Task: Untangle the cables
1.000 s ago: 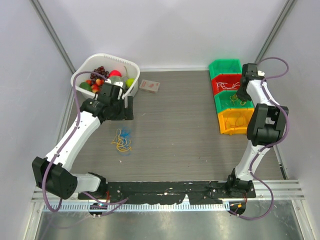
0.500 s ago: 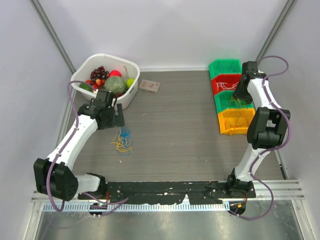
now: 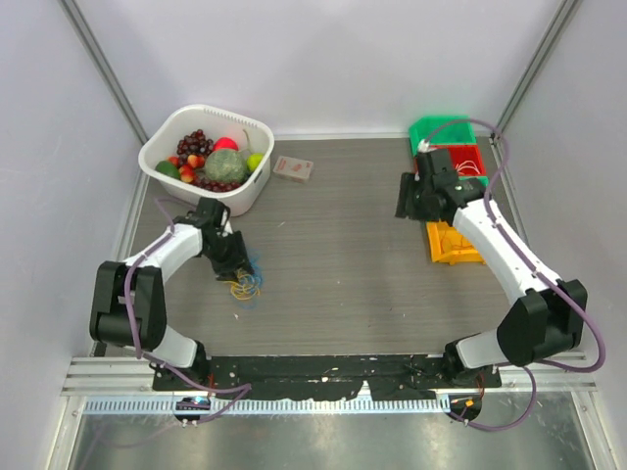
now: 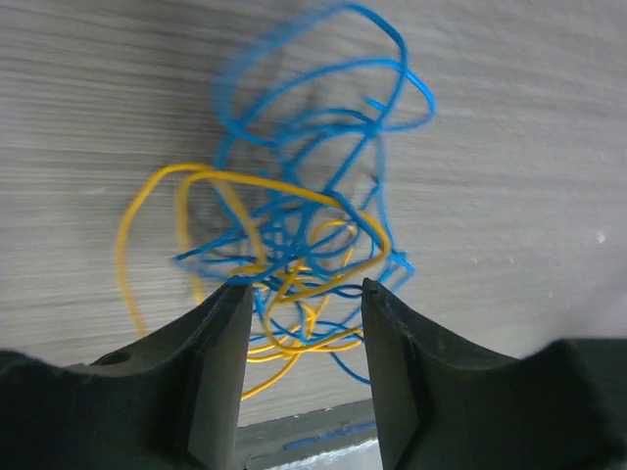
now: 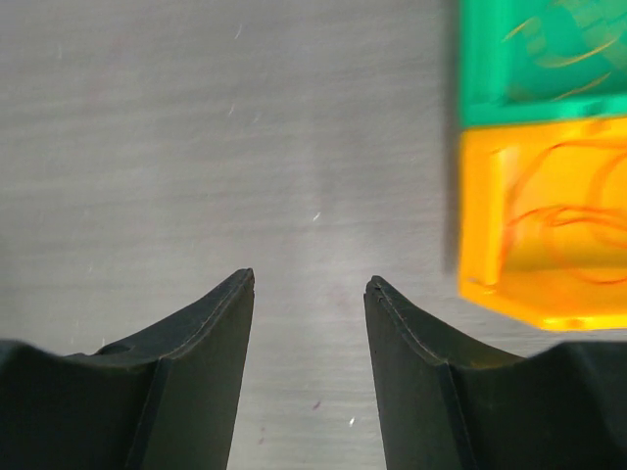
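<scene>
Two moves: left claw (image 4: 306, 286) dropped half-open astride the cables (image 4: 294, 235), ready for your pinch; right claw (image 5: 311, 278) left the bins (image 5: 480, 215), open, empty.

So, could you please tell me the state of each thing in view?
left gripper, open, straddling the cables.
right gripper, open, empty, over bare table.
cables, blue and yellow, tangled, lying on the table.
basket, filled with fruit.
orange bin, holding thin orange cord.

place: lab, probably | signs: white enclosure walls (image 3: 343, 59) — metal base rail (image 3: 392, 403)
</scene>
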You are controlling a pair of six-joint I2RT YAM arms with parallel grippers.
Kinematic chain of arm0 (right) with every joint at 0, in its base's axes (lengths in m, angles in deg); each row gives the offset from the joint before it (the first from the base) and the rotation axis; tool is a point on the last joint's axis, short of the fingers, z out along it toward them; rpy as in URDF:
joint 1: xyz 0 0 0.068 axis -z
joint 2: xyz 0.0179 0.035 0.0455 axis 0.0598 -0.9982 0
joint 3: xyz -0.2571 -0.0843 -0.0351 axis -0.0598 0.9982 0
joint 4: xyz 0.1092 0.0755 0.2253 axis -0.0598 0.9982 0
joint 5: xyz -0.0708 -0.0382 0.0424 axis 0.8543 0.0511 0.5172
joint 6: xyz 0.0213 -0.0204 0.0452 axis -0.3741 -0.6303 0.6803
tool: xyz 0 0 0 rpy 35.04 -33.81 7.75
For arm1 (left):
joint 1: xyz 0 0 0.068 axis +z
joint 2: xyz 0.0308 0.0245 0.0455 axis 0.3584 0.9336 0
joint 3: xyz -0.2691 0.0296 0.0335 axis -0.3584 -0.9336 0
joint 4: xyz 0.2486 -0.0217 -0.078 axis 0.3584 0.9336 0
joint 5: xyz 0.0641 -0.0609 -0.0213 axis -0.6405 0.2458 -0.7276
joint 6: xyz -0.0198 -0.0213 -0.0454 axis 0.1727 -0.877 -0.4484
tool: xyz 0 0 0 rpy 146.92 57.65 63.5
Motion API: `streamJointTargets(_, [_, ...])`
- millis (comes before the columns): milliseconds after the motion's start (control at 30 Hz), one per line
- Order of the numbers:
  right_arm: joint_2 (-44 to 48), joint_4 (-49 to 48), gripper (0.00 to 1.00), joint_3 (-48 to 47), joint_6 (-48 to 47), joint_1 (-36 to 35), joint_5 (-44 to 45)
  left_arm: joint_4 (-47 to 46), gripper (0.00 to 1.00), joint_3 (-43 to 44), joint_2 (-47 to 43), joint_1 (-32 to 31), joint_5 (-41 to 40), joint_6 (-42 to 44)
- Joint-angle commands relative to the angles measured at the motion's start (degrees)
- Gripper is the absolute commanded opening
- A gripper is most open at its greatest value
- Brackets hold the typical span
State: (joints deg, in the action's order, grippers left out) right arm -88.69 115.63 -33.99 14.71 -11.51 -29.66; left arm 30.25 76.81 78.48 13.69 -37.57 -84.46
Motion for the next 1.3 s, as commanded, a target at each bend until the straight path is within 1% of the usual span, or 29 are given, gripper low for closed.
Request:
streamJointTargets(0, [1.2,-3.7,0.54,7.1,3.9,-5.8,-12.9,-13.2,0.5,-2.8,-0.8,-7.9,14.7,-8.2])
streamJointTargets(33, [1.3,-5.9,0.54,9.3,4.4,-6.3,-15.5,-15.4,0.47,-2.7,-0.6,-10.6,16.2,-9.7])
streamJointTargets(67, [1.4,-7.7,0.54,10.5,5.3,-7.0,-20.6,-17.3,0.44,-2.2,-0.2,-13.8,17.4,-11.2])
streamJointTargets(100, [1.5,-9.8,0.54,12.4,5.8,-7.5,-22.1,-18.1,0.41,-1.3,0.3,-16.7,17.8,-12.1])
streamJointTargets(167, [1.8,-13.4,0.54,14.8,6.9,-8.3,-26.1,-17.8,0.4,1.1,-0.6,-21.0,14.6,-13.3])
streamJointTargets(200, [2.1,-14.8,0.55,15.6,7.3,-9.0,-28.3,-17.7,0.44,1.4,-2.4,-21.9,12.9,-13.7])
streamJointTargets(267, [1.5,-16.7,0.55,17.1,7.4,-9.5,-31.2,-17.1,0.61,0.8,-6.3,-22.4,9.8,-14.3])
streamJointTargets(300, [0.9,-17.2,0.56,17.8,7.3,-10.2,-31.9,-14.9,0.7,0.9,-8.0,-22.3,7.7,-13.7])
streamJointTargets(333, [0.7,-18.3,0.56,18.4,7.3,-10.5,-32.3,-12.9,0.74,0.9,-9.6,-22.2,5.8,-12.5])
streamJointTargets(400, [-0.2,-20.6,0.56,19.4,7.4,-11.5,-34.3,-9.5,0.79,1.0,-11.6,-22.2,4.2,-11.2])
streamJointTargets(467, [-1.7,-23.0,0.56,20.0,7.8,-12.8,-36.8,-7.4,0.79,0.2,-13.0,-22.2,3.2,-11.3])
streamJointTargets(500, [-3.0,-23.9,0.56,20.0,7.9,-14.0,-37.9,-7.3,0.78,-0.6,-13.5,-22.2,2.9,-11.8])
streamJointTargets(567, [-4.9,-26.3,0.57,19.9,8.3,-15.8,-38.1,-9.0,0.72,-2.9,-14.0,-22.0,3.1,-13.5])
streamJointTargets(667, [-8.3,-31.3,0.57,19.4,9.7,-18.3,-38.7,-11.9,0.64,-4.6,-11.2,-21.0,7.2,-15.4])
streamJointTargets(700, [-9.0,-32.4,0.57,19.4,10.0,-18.6,-38.8,-11.3,0.63,-3.7,-9.8,-21.0,7.5,-15.0])
streamJointTargets(800, [-13.4,-36.8,0.55,19.7,11.5,-19.3,-40.4,-10.8,0.67,-2.1,-6.5,-21.0,8.5,-13.2])
streamJointTargets(867, [-15.9,-38.1,0.54,19.3,11.5,-20.0,-41.2,-9.6,0.66,-0.9,-3.6,-21.0,9.1,-12.9])
streamJointTargets(933, [-18.1,-38.7,0.54,18.5,10.4,-21.1,-41.0,-8.2,0.6,0.4,-0.5,-21.1,10.2,-12.3])
streamJointTargets(1000, [-19.9,-39.7,0.54,17.8,9.2,-22.1,-40.5,-8.6,0.51,0.7,0.8,-21.1,9.9,-12.1])
streamJointTargets(1067, [-22.1,-40.8,0.54,17.2,8.7,-22.8,-40.5,-9.0,0.38,1.0,0.4,-21.1,9.0,-11.4])
streamJointTargets(1167, [-24.8,-43.0,0.53,16.3,8.4,-24.3,-40.5,-8.2,0.22,2.9,-0.2,-21.1,8.9,-9.6])
streamJointTargets(1267, [-26.1,-43.6,0.5,15.6,8.3,-25.9,-39.9,-6.6,0.08,4.0,-0.6,-21.1,8.9,-8.4])
